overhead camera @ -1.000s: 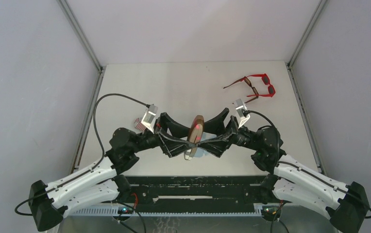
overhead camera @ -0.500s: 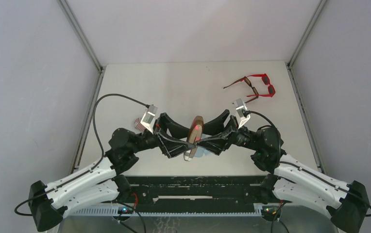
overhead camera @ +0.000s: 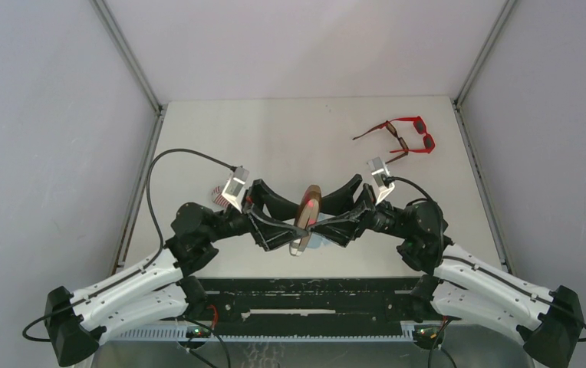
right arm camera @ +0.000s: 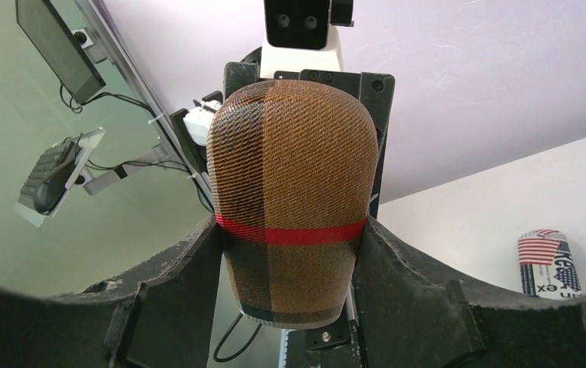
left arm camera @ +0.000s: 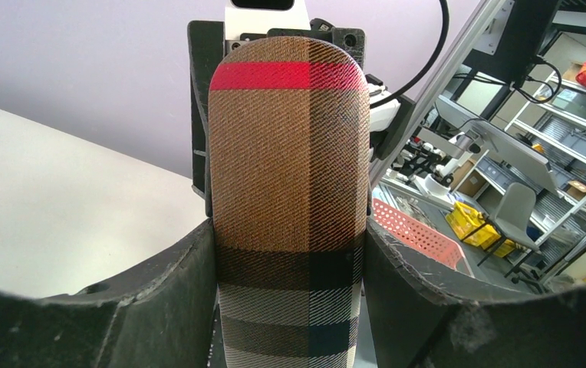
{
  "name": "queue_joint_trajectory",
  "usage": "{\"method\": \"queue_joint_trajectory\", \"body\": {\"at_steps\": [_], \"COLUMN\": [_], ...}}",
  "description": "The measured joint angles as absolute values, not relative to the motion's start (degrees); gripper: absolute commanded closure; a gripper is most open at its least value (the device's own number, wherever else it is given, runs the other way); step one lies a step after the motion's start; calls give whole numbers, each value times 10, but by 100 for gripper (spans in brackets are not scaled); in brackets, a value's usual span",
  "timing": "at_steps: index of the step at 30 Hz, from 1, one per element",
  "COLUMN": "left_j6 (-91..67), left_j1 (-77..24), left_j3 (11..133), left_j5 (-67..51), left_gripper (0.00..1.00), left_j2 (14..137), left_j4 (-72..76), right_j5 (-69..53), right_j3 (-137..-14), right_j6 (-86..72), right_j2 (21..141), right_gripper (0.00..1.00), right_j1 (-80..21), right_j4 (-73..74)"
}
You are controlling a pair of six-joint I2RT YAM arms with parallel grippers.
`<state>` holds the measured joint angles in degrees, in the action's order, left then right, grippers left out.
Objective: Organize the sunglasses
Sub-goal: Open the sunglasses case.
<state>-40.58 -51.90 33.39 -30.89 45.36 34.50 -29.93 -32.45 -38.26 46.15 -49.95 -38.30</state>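
The brown plaid case [overhead camera: 307,215] is held on edge above the table's near middle, pinched from both sides. My left gripper [overhead camera: 296,231] is shut on it from the left; its fingers [left arm camera: 175,284] press both sides in the left wrist view. My right gripper [overhead camera: 317,227] is shut on it from the right, gripping near the red stripe [right arm camera: 290,234]. The red sunglasses [overhead camera: 416,132] lie unfolded at the far right of the table. A brown temple arm [overhead camera: 398,147] of the slimmer dark pair lies against them; the rest of that pair is hard to make out.
A flag-print case [overhead camera: 218,193] lies at the left, partly hidden behind my left wrist; it also shows in the right wrist view [right arm camera: 548,262]. A light blue cloth [overhead camera: 322,242] lies under the held case. Grey walls enclose the table [overhead camera: 274,138].
Almost nothing differs. Both arms have shifted very slightly while holding the brown plaid case; both grips are unchanged.
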Motion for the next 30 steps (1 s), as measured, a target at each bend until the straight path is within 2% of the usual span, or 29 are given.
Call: {"method": "queue_joint_trajectory", "body": {"at_steps": [3, 9, 17, 23, 27, 30], "left_j6": [-406, -410, -410, -410, -410, -402], "left_j1": [-519, -520, -520, -520, -520, -521], "left_j3": [334, 334, 334, 334, 334, 340], "left_j5": [-313, -332, -337, -339, -340, -337], "left_gripper": [21, 19, 40, 44, 62, 68], "left_j2": [454, 452, 452, 452, 452, 449], "left_j4": [341, 342, 333, 331, 327, 305], "right_j5": [-301, -306, -307, -307, -306, -299], "right_j3": [-324, -324, -324, -324, -325, -325], "right_j6": [-381, -377, -372, -369, -367, -364], "right_j2": [458, 449, 441, 438, 435, 431], "right_gripper": [94, 95, 95, 95, 97, 99], "right_j1": [-500, -500, -503, -503, -503, -504], "right_j4": [-374, -357, -344, -336, -330, -316]}}
